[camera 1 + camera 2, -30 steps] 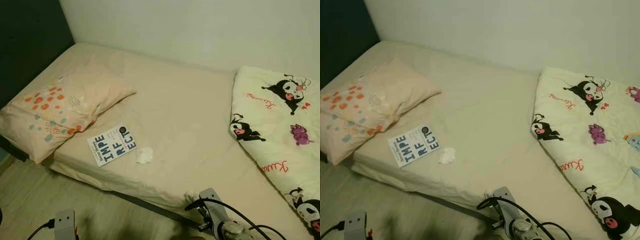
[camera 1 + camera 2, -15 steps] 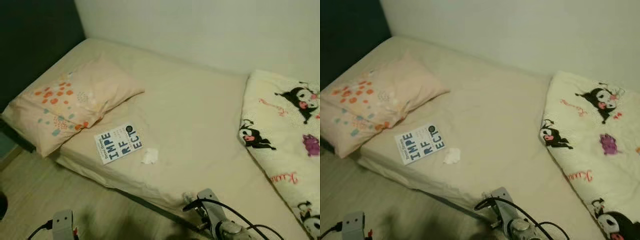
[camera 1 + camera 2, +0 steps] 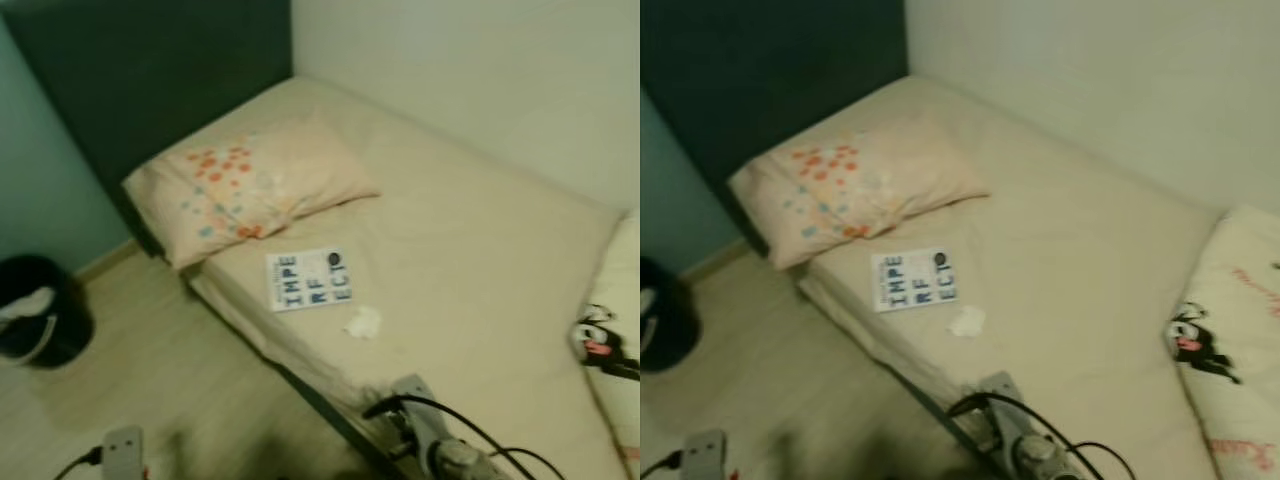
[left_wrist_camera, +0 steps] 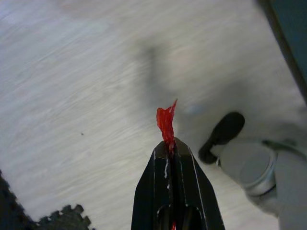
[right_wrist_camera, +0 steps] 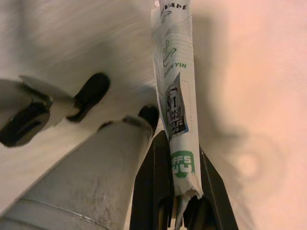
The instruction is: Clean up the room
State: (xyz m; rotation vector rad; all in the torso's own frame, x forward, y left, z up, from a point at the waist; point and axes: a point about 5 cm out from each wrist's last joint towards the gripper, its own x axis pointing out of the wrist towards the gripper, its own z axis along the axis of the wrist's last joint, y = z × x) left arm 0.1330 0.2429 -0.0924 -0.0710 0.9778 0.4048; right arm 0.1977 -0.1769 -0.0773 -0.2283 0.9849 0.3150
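On the bed's beige sheet [image 3: 480,260] a book [image 3: 309,279] printed "IMPERFECT" lies flat near the front edge. A crumpled white tissue [image 3: 363,322] sits just right of it. In the left wrist view my left gripper [image 4: 170,143] is shut on a small red scrap [image 4: 166,120], hanging over the pale wood floor. My right gripper [image 5: 178,146] is shut on a long white paper packet [image 5: 174,86] with green print. Both arms hang low at the picture's bottom edge, the right wrist [image 3: 432,445] beside the bed's front edge.
A round black bin [image 3: 38,312] with a white scrap inside stands on the floor at the left, near the teal wall. A pillow [image 3: 250,185] with orange dots lies at the head of the bed. A cartoon-print blanket [image 3: 612,340] covers the right side.
The camera has swung left, so the whole scene has shifted right. The black bin and teal wall have come into view. Book, tissue and pillow have not moved on the bed.
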